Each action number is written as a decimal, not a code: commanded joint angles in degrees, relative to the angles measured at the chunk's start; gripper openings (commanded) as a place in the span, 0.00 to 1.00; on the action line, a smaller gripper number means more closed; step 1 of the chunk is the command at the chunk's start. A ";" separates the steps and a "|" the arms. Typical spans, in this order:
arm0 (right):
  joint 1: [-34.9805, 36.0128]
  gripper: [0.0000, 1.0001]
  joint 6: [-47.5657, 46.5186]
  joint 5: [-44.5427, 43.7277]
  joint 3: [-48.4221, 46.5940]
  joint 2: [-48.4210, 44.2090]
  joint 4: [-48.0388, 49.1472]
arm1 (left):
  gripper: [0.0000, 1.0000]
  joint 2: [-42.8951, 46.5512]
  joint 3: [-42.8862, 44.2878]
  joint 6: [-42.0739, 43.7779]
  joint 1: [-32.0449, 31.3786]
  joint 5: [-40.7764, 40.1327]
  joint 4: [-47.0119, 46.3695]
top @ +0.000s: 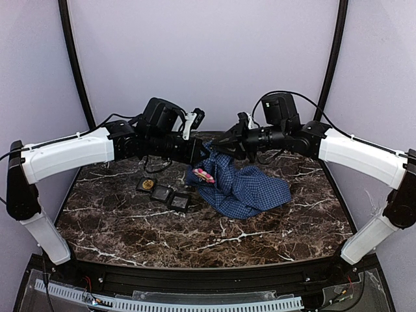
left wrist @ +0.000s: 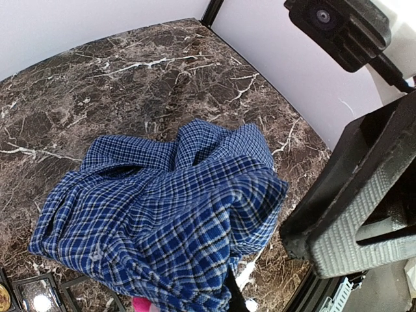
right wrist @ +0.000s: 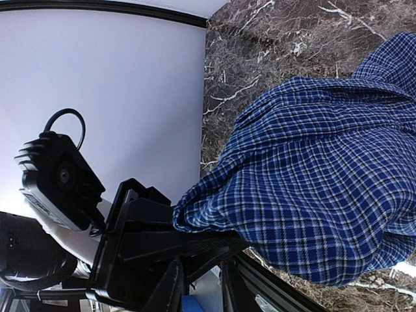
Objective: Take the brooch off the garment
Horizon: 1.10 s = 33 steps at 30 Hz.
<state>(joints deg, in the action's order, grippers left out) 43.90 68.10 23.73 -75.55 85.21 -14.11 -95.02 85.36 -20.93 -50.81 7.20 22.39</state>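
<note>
At rear centre of the table (top: 162,227), top view: both arms meet over the blue check shirt (top: 250,188), which lies bunched right of centre. Left claw (top: 203,155) is closed, pinching the shirt's raised left edge. Right claw (top: 220,140) is just beside it; its opening is unreadable from here. Pink brooch (top: 205,174) sits on the cloth below both claws. Black three-slot tray (top: 170,195) is just left of the shirt, with a gold item (top: 147,184) at its left end.

Left wrist: shirt (left wrist: 175,208) drawn up toward the lens. Brooch (left wrist: 140,304) shows as a pink sliver at the bottom edge.

Right wrist: left claw (right wrist: 162,244) clamped tight on a fold of the shirt (right wrist: 325,182). Right claw's own fingers (right wrist: 170,289) stand narrowly apart; cannot tell whether anything is between them.
</note>
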 commanded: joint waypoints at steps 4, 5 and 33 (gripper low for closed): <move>0.49 0.19 -0.33 -0.56 -1.35 1.83 0.41 | 0.01 2.56 1.45 1.06 -0.61 -0.64 0.73; 0.49 0.19 -0.38 -0.56 -1.41 2.01 0.37 | 0.01 2.56 1.40 1.06 -0.67 -0.64 0.68; -0.90 0.12 -0.77 -2.81 -2.76 4.17 -0.74 | 0.01 2.69 0.95 3.21 -0.96 0.62 -0.98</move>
<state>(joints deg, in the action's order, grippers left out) 43.48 67.81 21.39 -76.73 88.53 -14.87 -95.02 85.36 -18.81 -51.29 7.01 22.35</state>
